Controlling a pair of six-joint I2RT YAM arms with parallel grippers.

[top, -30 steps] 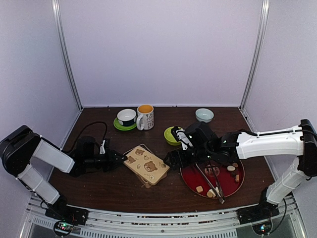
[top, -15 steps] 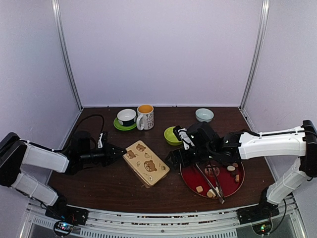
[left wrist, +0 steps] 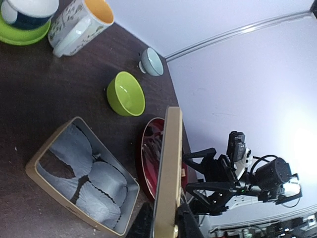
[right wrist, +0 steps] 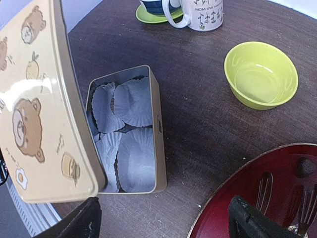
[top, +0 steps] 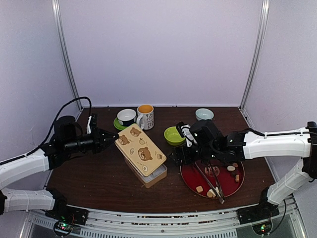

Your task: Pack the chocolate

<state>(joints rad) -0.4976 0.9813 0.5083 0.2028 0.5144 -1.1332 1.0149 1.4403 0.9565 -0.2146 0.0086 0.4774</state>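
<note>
At the left of the top view my left arm reaches low across the surface (top: 99, 173), elbow out towards the left edge, wrist pointing right. My left fingers (left wrist: 143, 222) are clenched on the near edge of the lid (top: 141, 143), which I hold tilted up over the tin (top: 151, 174), so the tin stands open beneath it. Inside the tin sit white paper cups (left wrist: 91, 171), and I see no sweets in them.

Right of the tin, my right arm stretches in from the right edge, forearm nearly level, wrist over the gap between the tin and the red plate (top: 227, 182). My right fingers (right wrist: 81, 223) are released, spread wide with nothing between them, pointing down and left towards the tin's open side. The green bowl (top: 174, 135) lies just above them in the frame.

The chocolate (top: 231, 168) lies scattered on the red plate in the lower right, well apart from the tin and behind my right fingers, towards my own right base. The tongs (top: 210, 182) rest on the same plate, their long axis running from upper left to lower right.

I judge the right arm the nearer one. It would need to turn back right and down to the plate, while my left arm is taken up with the lid.
</note>
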